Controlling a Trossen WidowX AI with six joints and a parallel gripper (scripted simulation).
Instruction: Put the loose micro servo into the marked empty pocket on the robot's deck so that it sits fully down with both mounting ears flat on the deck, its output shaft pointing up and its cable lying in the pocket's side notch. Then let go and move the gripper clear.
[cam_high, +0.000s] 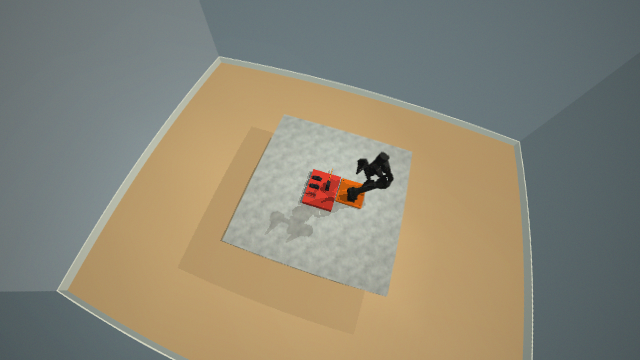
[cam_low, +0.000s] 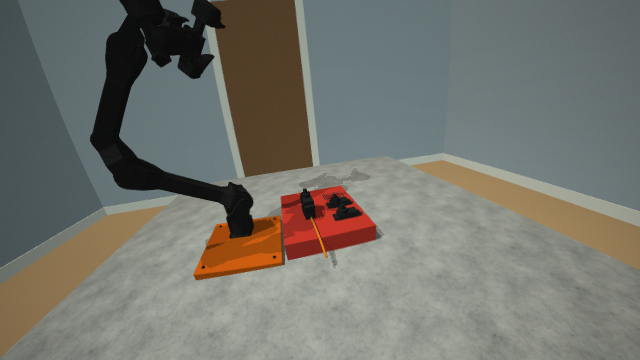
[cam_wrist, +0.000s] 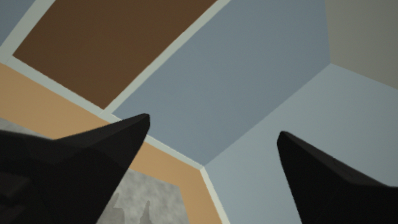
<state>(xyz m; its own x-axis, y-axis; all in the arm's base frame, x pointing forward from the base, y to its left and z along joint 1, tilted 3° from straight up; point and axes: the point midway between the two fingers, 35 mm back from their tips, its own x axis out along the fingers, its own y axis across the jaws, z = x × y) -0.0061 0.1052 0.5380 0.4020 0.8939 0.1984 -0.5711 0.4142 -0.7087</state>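
Observation:
The loose micro servo (cam_high: 327, 185) (cam_low: 308, 206) is black and lies on the red deck (cam_high: 325, 204) (cam_low: 330, 235), on the side nearer the arm's base. Its orange cable (cam_low: 319, 238) runs out over the deck's edge. It stands taller than the two other black servos, and which way its shaft points is too small to tell. The marked pocket (cam_high: 311, 194) (cam_low: 333, 195) shows as a faint dark outline in line with those two servos. My gripper (cam_low: 216, 41) (cam_wrist: 213, 128) is open and empty, high above the table and away from the servo.
Two black servos (cam_high: 314, 186) (cam_low: 346, 212) sit in the deck beside the pocket. The arm stands on an orange base plate (cam_high: 359, 204) (cam_low: 240, 260) right against the deck. The grey table (cam_high: 345, 255) (cam_low: 425, 290) carries both.

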